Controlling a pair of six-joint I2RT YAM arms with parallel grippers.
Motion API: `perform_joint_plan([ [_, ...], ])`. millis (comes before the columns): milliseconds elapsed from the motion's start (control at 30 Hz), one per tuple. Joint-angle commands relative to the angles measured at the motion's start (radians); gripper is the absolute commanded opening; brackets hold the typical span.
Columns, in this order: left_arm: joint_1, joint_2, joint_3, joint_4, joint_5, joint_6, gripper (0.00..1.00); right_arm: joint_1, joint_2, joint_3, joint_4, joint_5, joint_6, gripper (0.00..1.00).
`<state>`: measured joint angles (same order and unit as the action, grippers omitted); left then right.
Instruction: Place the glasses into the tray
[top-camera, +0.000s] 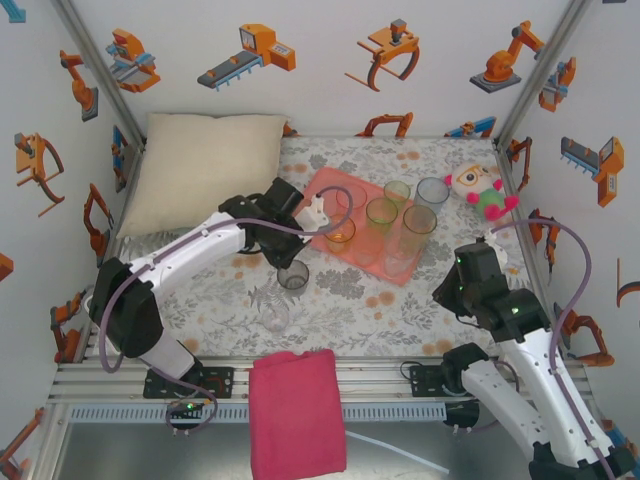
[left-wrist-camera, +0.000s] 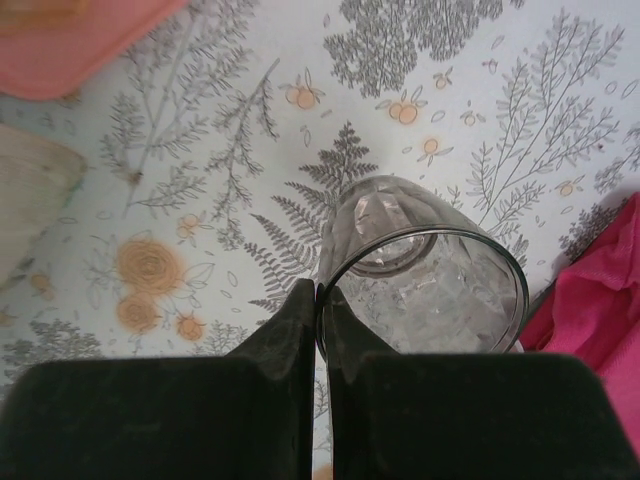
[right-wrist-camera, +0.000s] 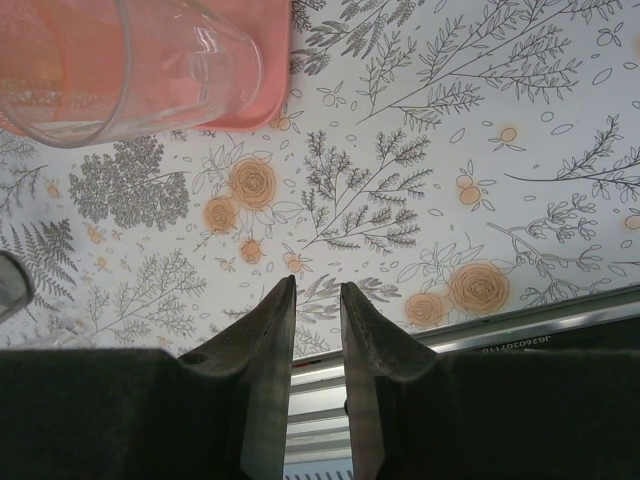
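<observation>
Glasses mostly standing on the tray, your left gripper clenched on a smoky grey glass rim just off the tray's near edge, pink cloth close beside, your right gripper narrowly parted, empty, over bare counter, rail print too small to read

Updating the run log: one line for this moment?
left gripper shut on grey glass rim | right gripper open, empty, over table | grey glass outside tray | tray holds other glasses

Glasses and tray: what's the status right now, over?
Left gripper shut on smoky grey glass rim, outside the tray. Right gripper open, empty. Clear glass close beside, also outside tray.
</observation>
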<state>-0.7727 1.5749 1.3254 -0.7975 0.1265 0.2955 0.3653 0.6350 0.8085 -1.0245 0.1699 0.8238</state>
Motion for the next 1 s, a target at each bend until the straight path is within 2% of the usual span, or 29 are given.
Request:
perform_joint_plan([
  [0,-0.003,-0.034,0.104,-0.07,-0.017,0.0,0.11,0.008,0.009,0.003,0.0,0.012,0.008,0.28],
  [333,0.046,0.085,0.39,-0.081,-0.041,0.057,0.13,0.008,0.018,0.012,-0.002,0.017,0.003,0.28],
  [600,0.114,0.266,0.609,-0.028,-0.008,0.041,0.13,0.008,0.021,0.019,-0.009,0.018,0.002,0.28],
  [967,0.153,0.513,0.913,-0.046,-0.002,0.01,0.13,0.008,0.019,0.005,-0.013,0.022,0.006,0.28],
])
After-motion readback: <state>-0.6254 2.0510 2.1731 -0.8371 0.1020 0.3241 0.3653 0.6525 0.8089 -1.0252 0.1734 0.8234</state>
